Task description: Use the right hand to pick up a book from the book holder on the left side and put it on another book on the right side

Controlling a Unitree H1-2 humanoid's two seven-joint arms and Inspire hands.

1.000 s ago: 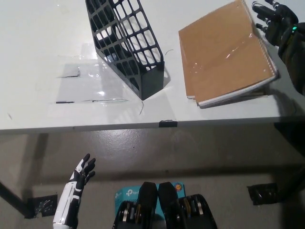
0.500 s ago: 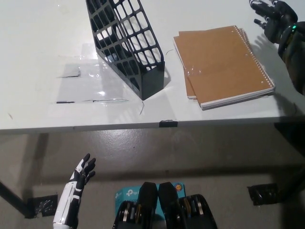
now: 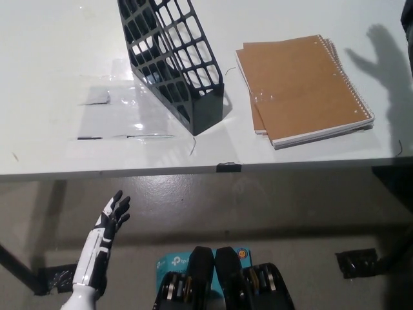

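One hand visible: the white left hand (image 3: 106, 239), at the lower left of the frame, below the surface's front edge, held over the floor.
Fingers: spread apart and pointing up, holding nothing.
Right hand: out of frame; only its shadow falls on the surface at the upper right.
Books: two brown-covered spiral-bound books (image 3: 303, 87) stacked flat at the upper right of the frame, the top one slightly askew on the lower one, white page edges showing along the near side, spiral binding along the right side.
Book holder: black lattice book holder (image 3: 173, 61) at upper centre, leaning, just beside the stack's left side and apart from it.
Surface: white surface (image 3: 58, 139); its front edge runs across the middle of the frame.
Open room: bare surface left of the holder, and a strip between the stack and the front edge.
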